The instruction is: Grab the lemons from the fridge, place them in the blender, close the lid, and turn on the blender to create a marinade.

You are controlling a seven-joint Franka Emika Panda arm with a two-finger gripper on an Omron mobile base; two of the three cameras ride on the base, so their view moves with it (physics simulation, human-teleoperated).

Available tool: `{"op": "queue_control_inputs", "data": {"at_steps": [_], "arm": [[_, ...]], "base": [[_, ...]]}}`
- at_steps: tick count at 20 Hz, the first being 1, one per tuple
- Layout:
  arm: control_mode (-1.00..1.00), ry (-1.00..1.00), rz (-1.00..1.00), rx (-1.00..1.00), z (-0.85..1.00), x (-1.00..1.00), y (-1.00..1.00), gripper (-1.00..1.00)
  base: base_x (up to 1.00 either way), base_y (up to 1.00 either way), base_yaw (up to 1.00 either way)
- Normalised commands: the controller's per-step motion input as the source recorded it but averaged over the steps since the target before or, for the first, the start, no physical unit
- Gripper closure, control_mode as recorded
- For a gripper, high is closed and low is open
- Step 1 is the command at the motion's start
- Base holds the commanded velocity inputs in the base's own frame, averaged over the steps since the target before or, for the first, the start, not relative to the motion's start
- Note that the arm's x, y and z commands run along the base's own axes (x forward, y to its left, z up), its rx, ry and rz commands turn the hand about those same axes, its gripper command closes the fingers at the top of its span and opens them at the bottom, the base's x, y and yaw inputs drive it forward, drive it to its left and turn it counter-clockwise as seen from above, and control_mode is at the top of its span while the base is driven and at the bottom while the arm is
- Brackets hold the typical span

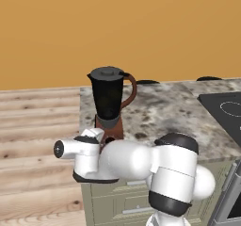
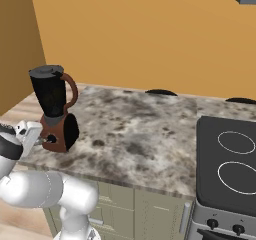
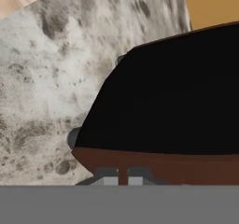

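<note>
Step in hand: turning on the blender; judged from the lid already seated on the jar and the hand at the base.
Blender position: upright near the corner of the marbled surface, well apart from the stove top.
Knob: round and black, on the front of the brown base, facing the surface's edge; the hand sits right at it in the right base view.
Hand state: fingers nearly together, narrow; in the hand view the two tips lie against the lower edge of the base. Whether they pinch the knob cannot be told.
Lemons: none visible; the jar is opaque black, so its contents cannot be checked.
Technique: keep the wrist axis in line with the knob's centre, then rotate about that axis without pushing sideways.
Risk: the blender stands close to the edge; a lateral shove may slide or tip it.
Check: confirm firm contact on the knob before twisting, as a slipping grip turns nothing.
</note>
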Motion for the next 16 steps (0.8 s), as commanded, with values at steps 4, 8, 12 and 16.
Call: {"op": "queue_control_inputs", "data": {"at_steps": [4,8,12,16], "arm": [[-1.0,0.0,0.0,0.0,0.0,0.36,-0.03,1.0],[-1.0,0.0,0.0,0.0,0.0,0.1,-0.05,1.0],[-1.0,0.0,0.0,0.0,0.0,-0.04,-0.24,1.0],[-1.0,0.0,0.0,0.0,0.0,0.06,-0.18,1.0]], "base": [[0.0,0.0,0.0],[0.0,0.0,0.0],[0.0,0.0,0.0],[0.0,0.0,0.0]]}}
